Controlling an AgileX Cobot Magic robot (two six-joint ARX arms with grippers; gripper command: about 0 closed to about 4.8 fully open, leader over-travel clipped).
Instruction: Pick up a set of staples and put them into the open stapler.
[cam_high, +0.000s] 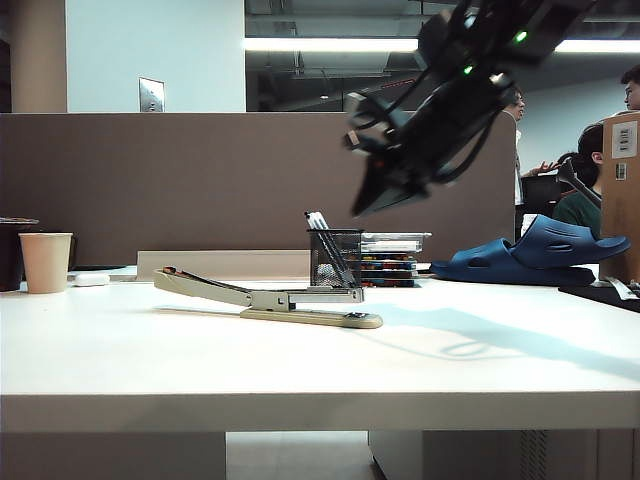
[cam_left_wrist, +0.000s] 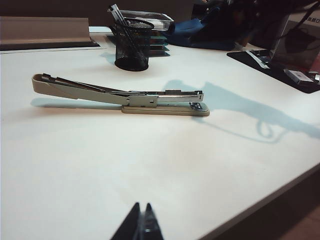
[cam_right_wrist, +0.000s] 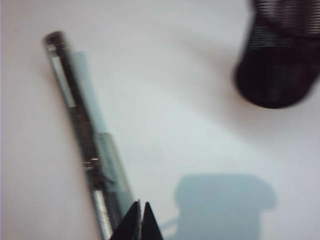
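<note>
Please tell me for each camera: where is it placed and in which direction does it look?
Exterior view: near table-edge height, looking level across the table at the stapler; right arm with its pincer overhead.
Left wrist view: low over the table, looking across at the stapler; shut left pincer tips show.
Right wrist view: looking steeply down on the stapler; shut right pincer tips show.
All three share the stapler and the black mesh pen cup.

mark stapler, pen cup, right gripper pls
stapler (cam_left_wrist: 142, 100): left wrist view, hinge block mid-body.
pen cup (cam_high: 335, 257): exterior view, mesh wall.
right gripper (cam_right_wrist: 140, 212): right wrist view, between the shut fingertips, above the stapler.
</note>
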